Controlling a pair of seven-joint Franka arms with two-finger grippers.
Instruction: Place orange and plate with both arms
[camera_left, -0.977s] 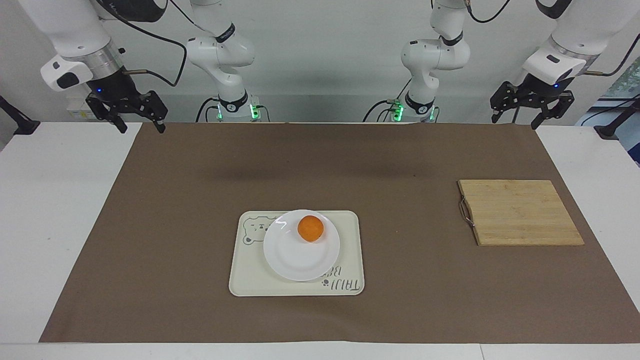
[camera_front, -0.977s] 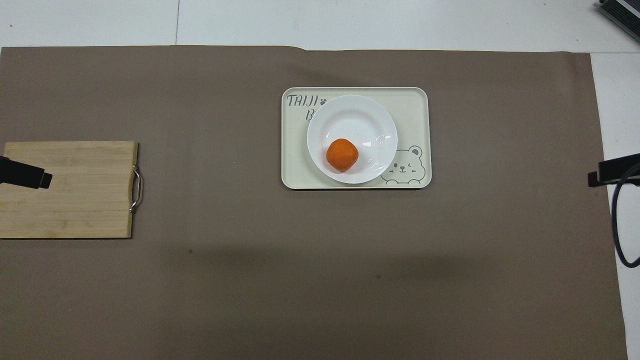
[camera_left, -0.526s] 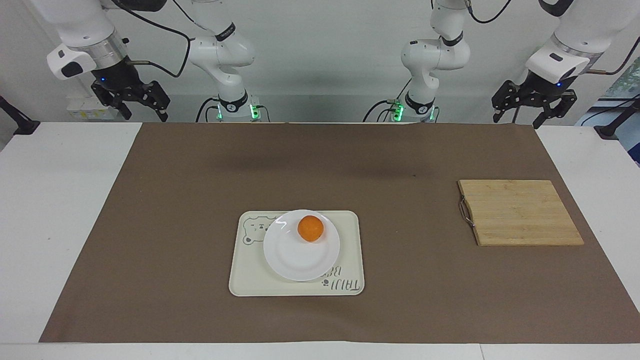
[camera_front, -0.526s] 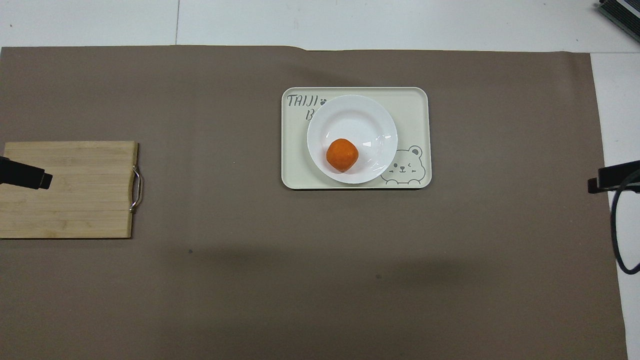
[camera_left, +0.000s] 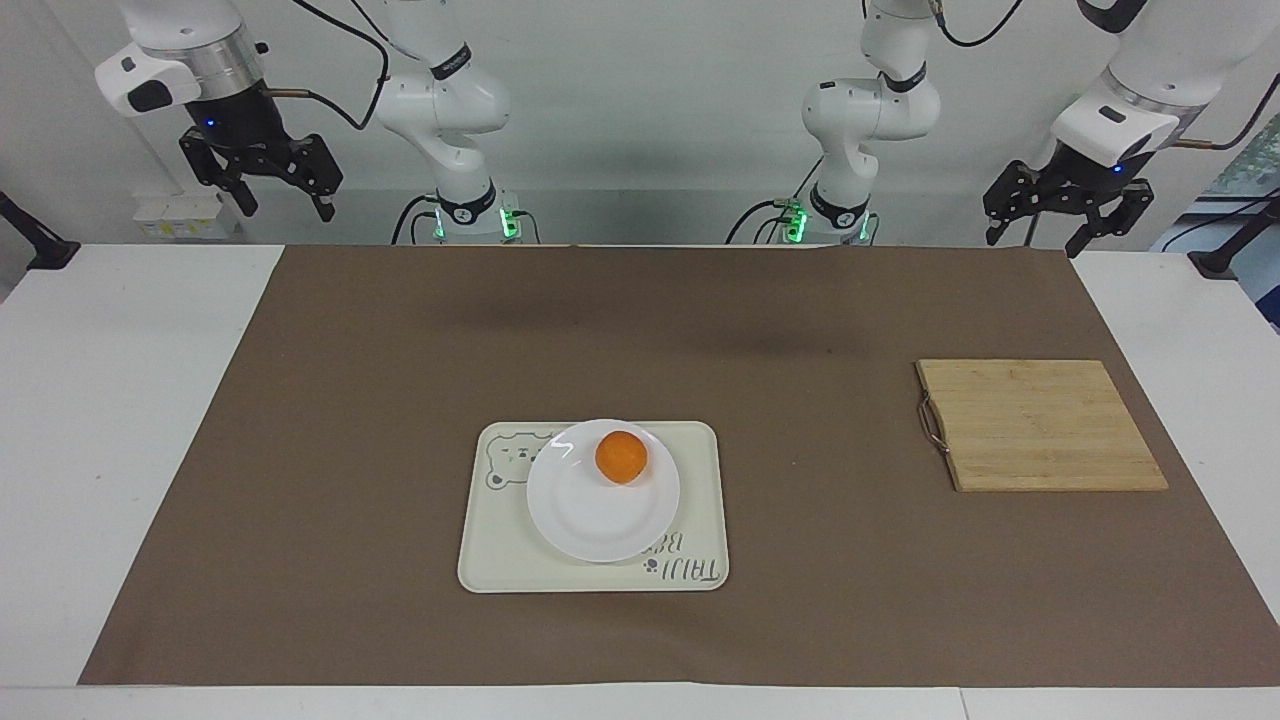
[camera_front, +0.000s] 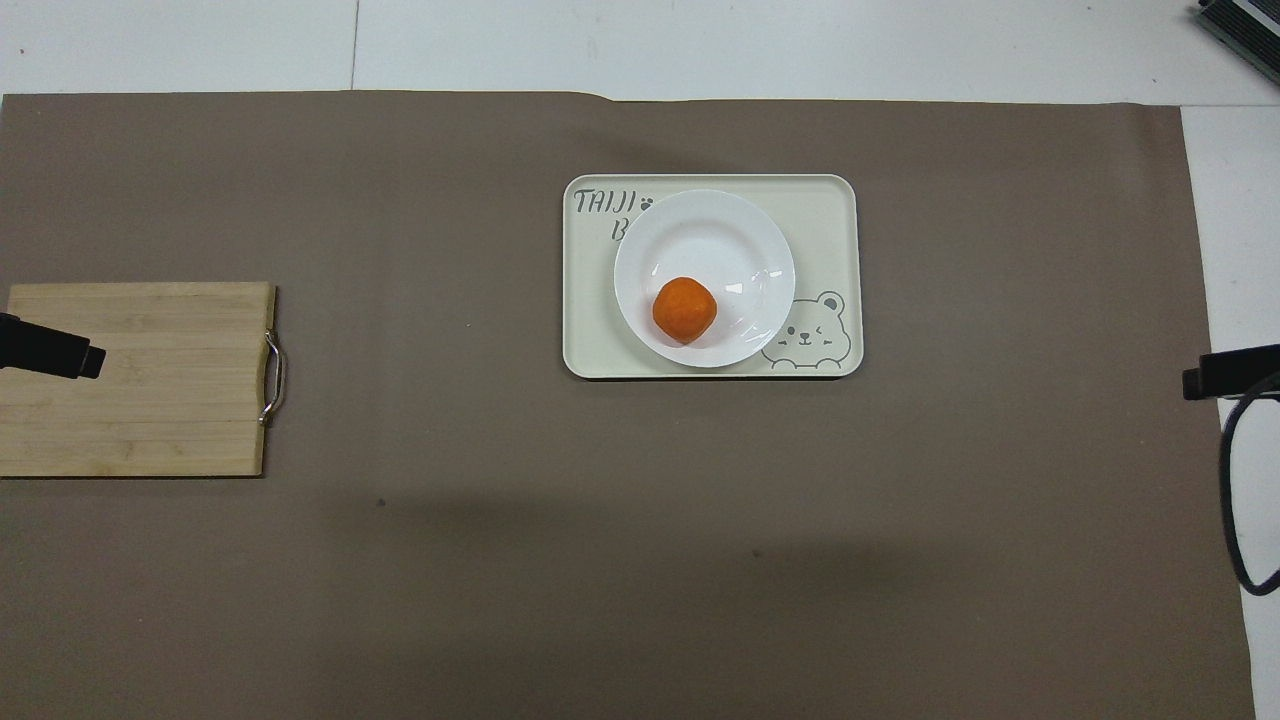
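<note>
The orange (camera_left: 621, 456) rests on the plate (camera_left: 585, 525), itself on the bear-print tray (camera_left: 700, 500) mid-tabletop. Both end effectors, left (camera_left: 1066, 215) and right (camera_left: 265, 183), hang spread wide and empty high above the table's two ends, roughly equidistant from the robots' edge.

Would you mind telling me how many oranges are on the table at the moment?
1. The orange sits on the white plate, toward the plate's edge nearer the robots, and the plate rests on the bear-print tray. No second orange shows in either view.
</note>
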